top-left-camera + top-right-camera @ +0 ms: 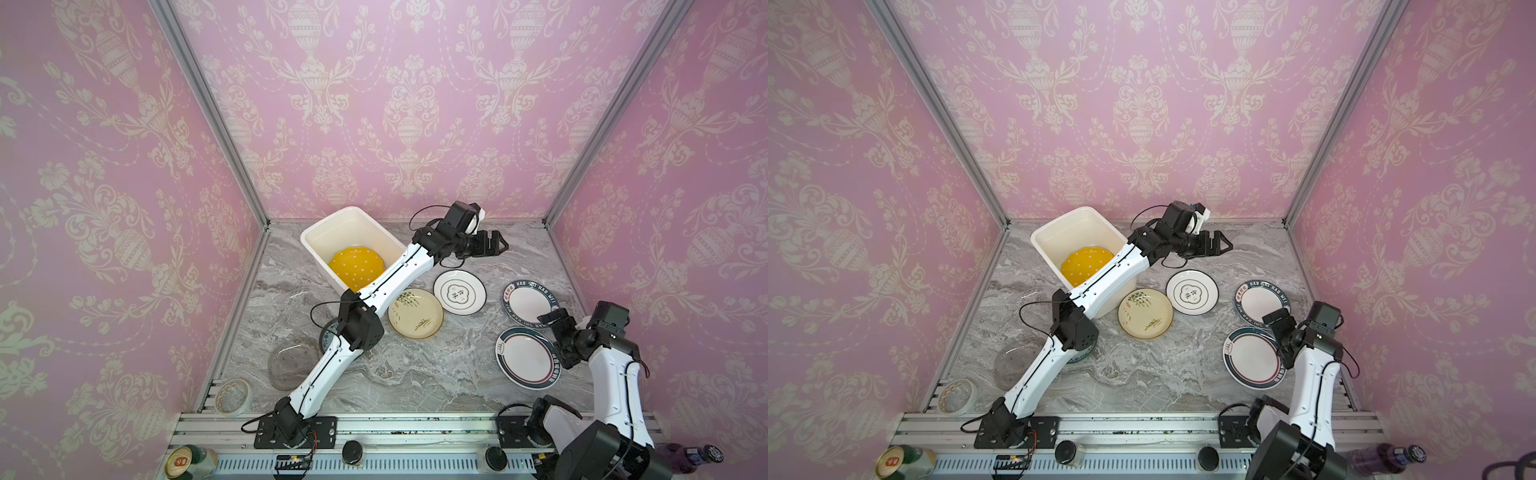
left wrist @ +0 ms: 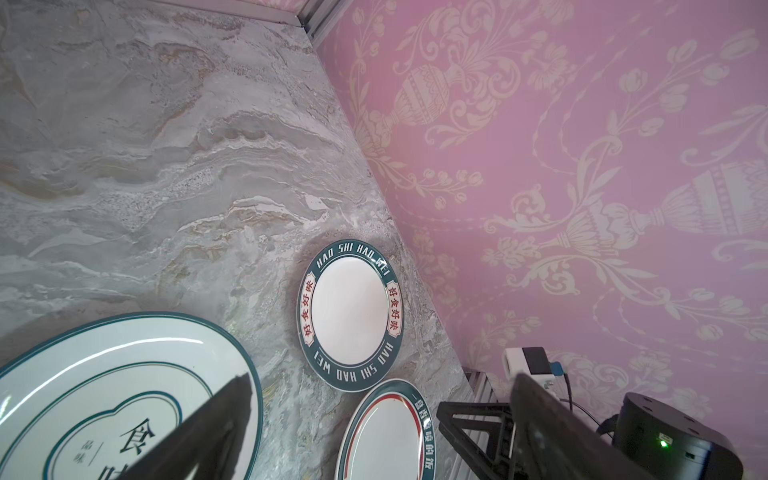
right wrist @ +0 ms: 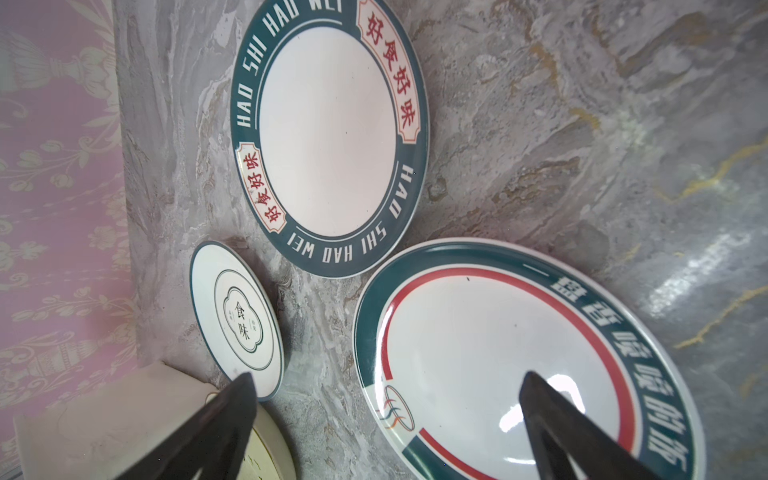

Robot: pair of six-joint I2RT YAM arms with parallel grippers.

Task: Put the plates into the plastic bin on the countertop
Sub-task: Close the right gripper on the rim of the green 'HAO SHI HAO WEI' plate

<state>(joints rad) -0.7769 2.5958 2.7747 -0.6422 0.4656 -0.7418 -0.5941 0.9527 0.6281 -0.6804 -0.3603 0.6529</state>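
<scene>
– Closest to us ran the front rail (image 1: 415,424). Just behind it, toward the right edge of the countertop (image 1: 415,374), lay the red-banded plate (image 1: 525,359), with the right gripper (image 1: 555,336) hanging over its right rim.

– Were its fingers on anything?

– No. They stood spread wide and held nothing. The left gripper (image 1: 498,245) was just as wide and empty, out near the back edge, a little to the right of the plastic bin (image 1: 345,230).

– And the plates?

– One, the dotted yellow plate (image 1: 353,266), lay flat inside the bin at the back left corner. On the countertop we saw the lettered plate (image 1: 528,303) by the right edge, the white emblem plate (image 1: 459,291) and the cream sprig plate (image 1: 415,313) toward the middle, and a clear glass plate (image 1: 291,365) near the left edge.

– So the red-banded plate looked like our next pick. How should we have gone about it?

– We judged it lay too flat for a straight-down pinch. Better to tilt the wrist, slip one finger under the raised rim with the other on top, close firmly, and lift it slightly tilted. The left forearm (image 1: 399,274) crossed the bin's near right corner, so we wanted it drawn clear first. Then we would lower the plate onto the yellow one before letting go, since a drop might chip both.
</scene>
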